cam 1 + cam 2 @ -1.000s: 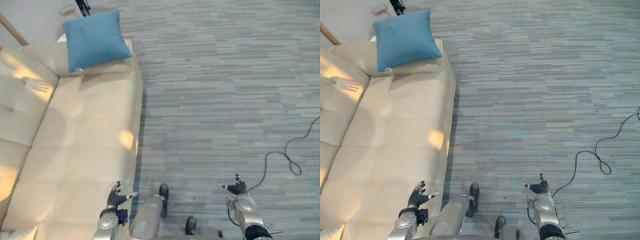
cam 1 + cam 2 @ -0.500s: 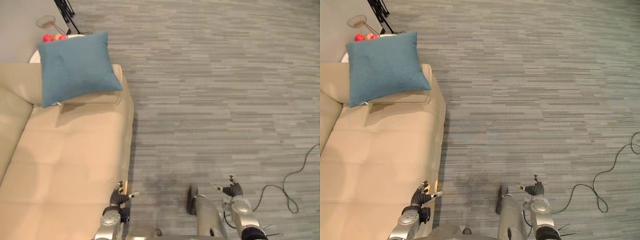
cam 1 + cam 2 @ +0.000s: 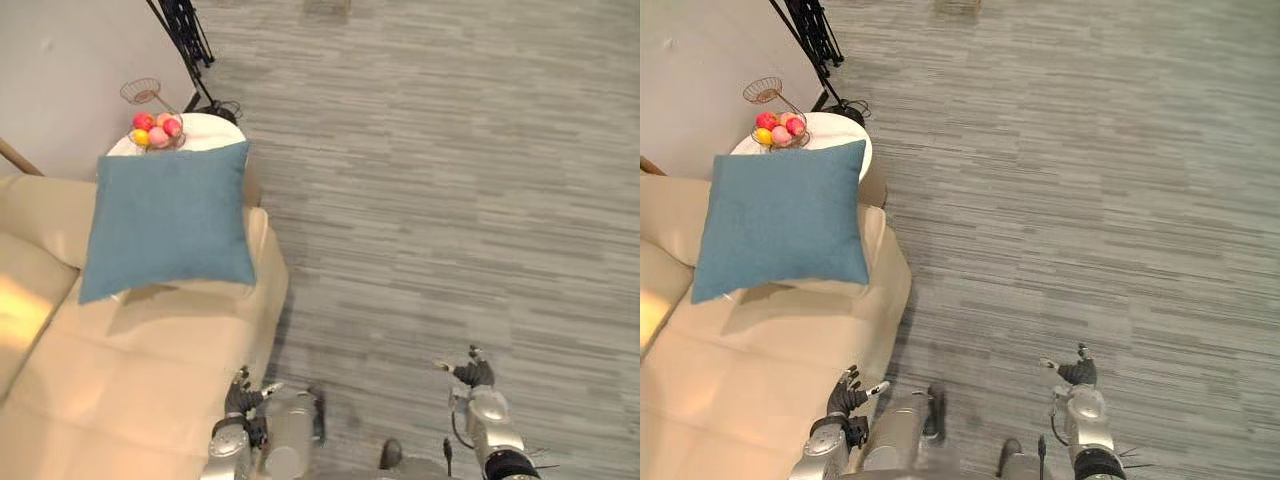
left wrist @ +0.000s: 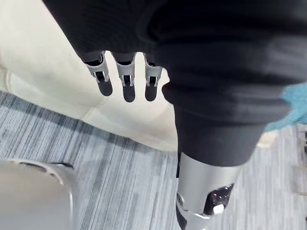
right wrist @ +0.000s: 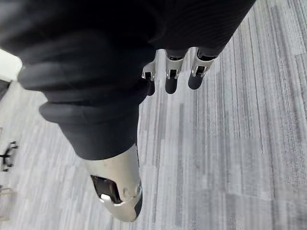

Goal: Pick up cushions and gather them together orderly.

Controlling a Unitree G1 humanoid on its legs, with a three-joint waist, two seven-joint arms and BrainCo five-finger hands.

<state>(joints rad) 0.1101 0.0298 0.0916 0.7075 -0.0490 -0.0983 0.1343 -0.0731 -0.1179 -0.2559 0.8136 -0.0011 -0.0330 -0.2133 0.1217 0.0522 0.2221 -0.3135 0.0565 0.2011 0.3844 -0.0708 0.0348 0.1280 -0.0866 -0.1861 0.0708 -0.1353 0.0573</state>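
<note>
A blue square cushion (image 3: pixel 168 222) leans on the armrest at the end of the cream sofa (image 3: pixel 120 370). A sliver of the blue cushion (image 4: pixel 296 108) also shows in the left wrist view, past the sofa edge. My left hand (image 3: pixel 240 396) hangs low by the sofa's front edge, well short of the cushion, fingers relaxed and holding nothing. My right hand (image 3: pixel 470 374) hangs over the grey carpet to the right, fingers relaxed and empty too.
A small round white side table (image 3: pixel 200 132) stands behind the sofa's end with a wire basket of coloured balls (image 3: pixel 153 128) on it. A black tripod stand (image 3: pixel 185 30) rises by the wall. Grey striped carpet (image 3: pixel 450 200) spreads wide to the right.
The camera has moved on along the sofa: the blue cushion now sits lower and nearer in view, and the side table has come fully in. Both hands still hang empty.
</note>
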